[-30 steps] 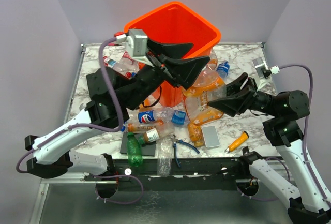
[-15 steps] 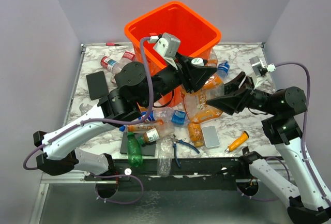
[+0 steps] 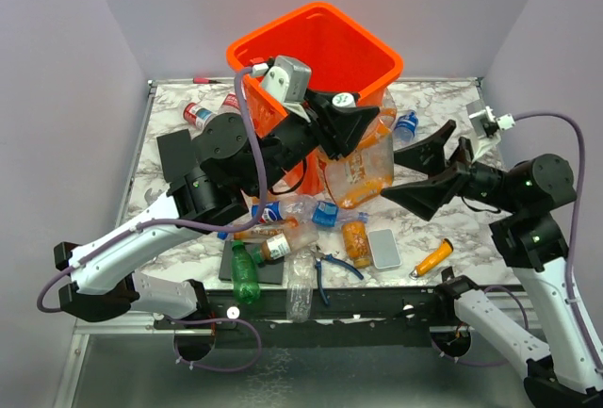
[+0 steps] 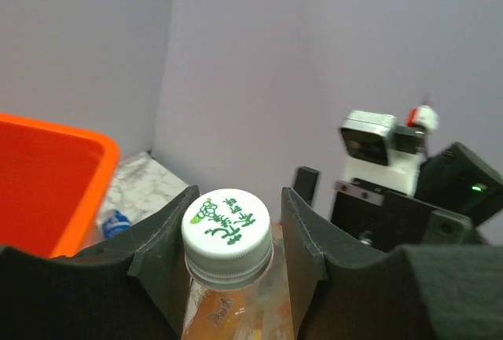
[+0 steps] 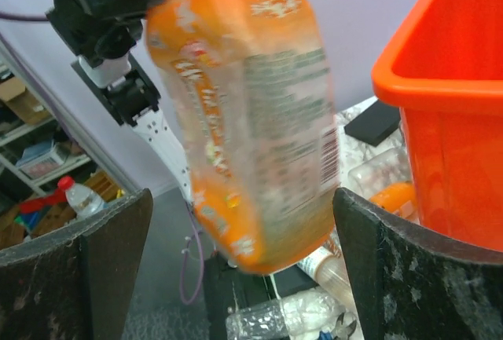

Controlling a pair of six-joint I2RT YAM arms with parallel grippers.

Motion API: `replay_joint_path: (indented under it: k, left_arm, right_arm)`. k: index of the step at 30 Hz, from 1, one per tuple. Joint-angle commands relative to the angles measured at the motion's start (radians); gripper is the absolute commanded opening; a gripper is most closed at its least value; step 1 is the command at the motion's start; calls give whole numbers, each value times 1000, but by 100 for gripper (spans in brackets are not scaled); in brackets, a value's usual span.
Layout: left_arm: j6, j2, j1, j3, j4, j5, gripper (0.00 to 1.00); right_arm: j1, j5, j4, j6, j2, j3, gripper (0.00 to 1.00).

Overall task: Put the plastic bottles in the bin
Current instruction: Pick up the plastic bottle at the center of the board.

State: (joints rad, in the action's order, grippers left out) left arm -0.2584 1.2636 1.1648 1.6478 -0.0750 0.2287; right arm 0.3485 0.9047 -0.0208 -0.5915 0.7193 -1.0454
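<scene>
Top view: left gripper (image 3: 350,118) pinches an orange bottle (image 3: 358,168) by the neck. The bottle hangs upright just in front of the bin (image 3: 283,45), clear of the table (image 3: 443,106). Right gripper (image 3: 392,174) has its jaws spread wide beside the bottle.
Left wrist: fingers (image 4: 157,238) clamp below the white cap (image 4: 226,226).
Right wrist: bottle hangs between the spread fingers, not touching them.

Marbled table (image 3: 435,105), orange bin (image 3: 325,50), scattered bottles (image 3: 245,276), pliers (image 3: 332,269)

Surfaces: bin (image 3: 330,45) glossy smooth orange plastic; centre bottle (image 5: 251,112) clear crumpled plastic, shiny printed label; its cap (image 4: 226,226) white, ridged; table (image 3: 433,106) smooth marbled finish.
</scene>
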Motion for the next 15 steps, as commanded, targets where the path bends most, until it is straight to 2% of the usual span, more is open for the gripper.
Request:
replay_joint_path:
  k: [1,3,6,11,15]
  left_arm:
    - [201,-10,-5,90,67,194,0]
    - [309,-2,-7,105,129,261,0]
    - [487,1,-7,69,347,350,0]
    - [793,61,-36,49,624,363,0]
    - [800,130,-163,65,617,282,0]
  right_arm:
    - [3,-97,-223,123,-32,-139,100]
    - [3,-176,-297,168,-51,-193,100]
    - [3,-335,-379,214,-106,-208,100]
    - [3,-592,-375,208,-261,-82,100]
    - [3,-748,-374,186,-366,36,100]
